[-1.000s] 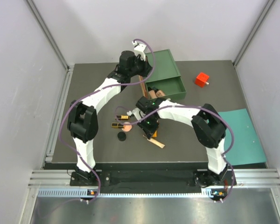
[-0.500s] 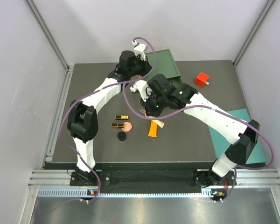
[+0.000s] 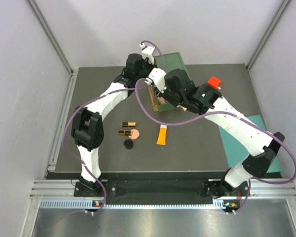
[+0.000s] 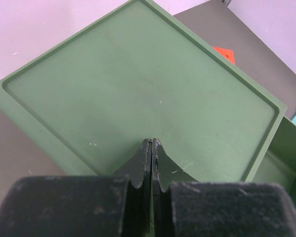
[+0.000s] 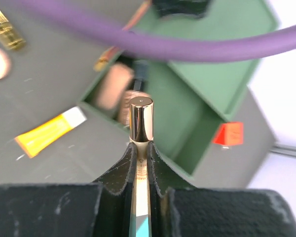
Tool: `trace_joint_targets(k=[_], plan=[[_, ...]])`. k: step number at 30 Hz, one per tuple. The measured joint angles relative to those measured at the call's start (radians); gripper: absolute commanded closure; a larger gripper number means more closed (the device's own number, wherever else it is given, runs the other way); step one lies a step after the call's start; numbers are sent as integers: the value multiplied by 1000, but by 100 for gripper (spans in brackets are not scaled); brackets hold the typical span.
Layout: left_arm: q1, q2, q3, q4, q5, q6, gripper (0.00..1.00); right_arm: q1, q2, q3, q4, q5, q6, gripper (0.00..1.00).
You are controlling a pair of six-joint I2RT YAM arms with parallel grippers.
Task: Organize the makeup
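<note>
My right gripper (image 3: pixel 164 98) is shut on the slim peach tube (image 5: pixel 140 118), whose gold cap sticks out past the fingertips, and holds it above the open green drawer (image 5: pixel 187 123). Two tan bottles (image 5: pixel 114 85) lie in the drawer's left end. The yellow-orange tube (image 3: pixel 161 134) lies on the dark mat in front of the drawer. Left of it sit two gold-black cases (image 3: pixel 129 124), the round peach compact (image 3: pixel 135 133) and the black disc (image 3: pixel 129 144). My left gripper (image 4: pixel 152 142) is shut and empty just over the green box top (image 4: pixel 138 74).
The red cube (image 3: pixel 214 83) stands right of the green box (image 3: pixel 173 64). A teal sheet (image 3: pixel 254 143) lies at the mat's right edge. A purple cable (image 5: pixel 197 44) crosses the right wrist view above the drawer. Grey walls enclose the table.
My right arm lifted the slim peach tube from the mat near the yellow-orange tube and swung back to above the drawer. The left arm stayed put.
</note>
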Motion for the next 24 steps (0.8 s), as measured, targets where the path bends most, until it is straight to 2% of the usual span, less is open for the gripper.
trace_joint_targets(k=[7,15,24], plan=[[0,0,0,0,0,0,100,-31,5,-46,153,113,-122,93],[0,0,1,-1,0,2,100,-47,0,-246,354,129,-305,94],[0,0,2,-2,0,5,100,-58,2,-289,489,140,-349,92]])
